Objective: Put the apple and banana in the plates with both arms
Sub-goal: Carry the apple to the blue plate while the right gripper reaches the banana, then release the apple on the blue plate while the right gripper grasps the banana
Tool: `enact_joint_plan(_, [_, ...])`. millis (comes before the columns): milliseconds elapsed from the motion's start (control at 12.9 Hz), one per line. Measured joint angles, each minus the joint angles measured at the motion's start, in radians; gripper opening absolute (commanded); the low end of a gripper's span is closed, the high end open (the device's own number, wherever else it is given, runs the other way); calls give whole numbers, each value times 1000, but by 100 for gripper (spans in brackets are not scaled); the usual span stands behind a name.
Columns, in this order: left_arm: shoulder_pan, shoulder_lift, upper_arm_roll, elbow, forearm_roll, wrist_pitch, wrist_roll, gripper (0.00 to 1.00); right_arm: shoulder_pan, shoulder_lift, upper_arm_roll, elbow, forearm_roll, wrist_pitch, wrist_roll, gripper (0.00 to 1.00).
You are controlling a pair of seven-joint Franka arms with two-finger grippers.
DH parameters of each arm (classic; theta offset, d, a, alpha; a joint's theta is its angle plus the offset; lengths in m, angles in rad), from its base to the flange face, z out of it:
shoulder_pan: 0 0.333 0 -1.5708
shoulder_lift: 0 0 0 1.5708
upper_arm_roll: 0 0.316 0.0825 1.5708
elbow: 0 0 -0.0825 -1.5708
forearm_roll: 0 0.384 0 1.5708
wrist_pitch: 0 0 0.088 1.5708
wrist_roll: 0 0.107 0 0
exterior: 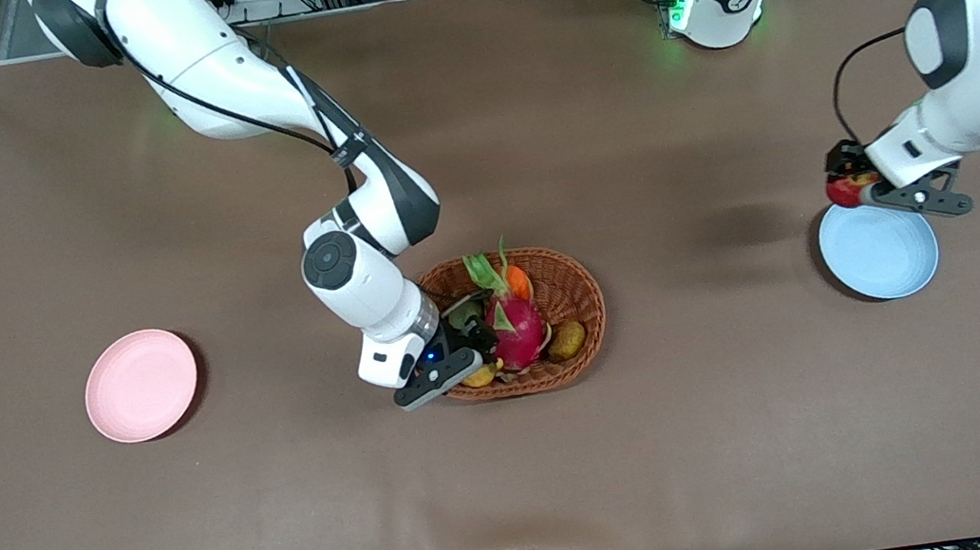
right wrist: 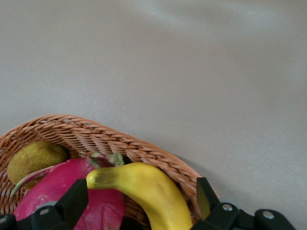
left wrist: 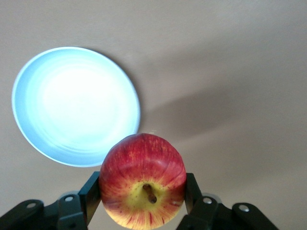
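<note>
My left gripper (exterior: 847, 184) is shut on the red-and-yellow apple (exterior: 845, 191) and holds it in the air over the rim of the pale blue plate (exterior: 880, 254). In the left wrist view the apple (left wrist: 143, 182) sits between the fingers, stem toward the camera, with the blue plate (left wrist: 72, 105) below it. My right gripper (exterior: 475, 361) is open, above the wicker basket (exterior: 583, 291), its fingers (right wrist: 76, 199) on either side of the yellow banana (right wrist: 148, 191). The banana's end (exterior: 482, 375) shows at the basket's near rim. The pale pink plate (exterior: 141, 384) lies bare toward the right arm's end.
The basket also holds a magenta dragon fruit (exterior: 517, 329), an orange-red fruit (exterior: 518, 282) and a brownish-green fruit (exterior: 566, 339). The brown table cloth (exterior: 519, 482) has a raised fold near its front edge.
</note>
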Motion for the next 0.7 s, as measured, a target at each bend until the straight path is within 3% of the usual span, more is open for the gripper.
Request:
enact_joint_plan(232, [111, 46, 1, -27, 0, 81, 137, 27, 19, 18, 0, 8, 0, 27, 21, 100])
enact_joint_plan(696, [151, 178, 0, -10, 0, 230, 193, 27, 22, 29, -3, 9, -17, 49, 21, 100])
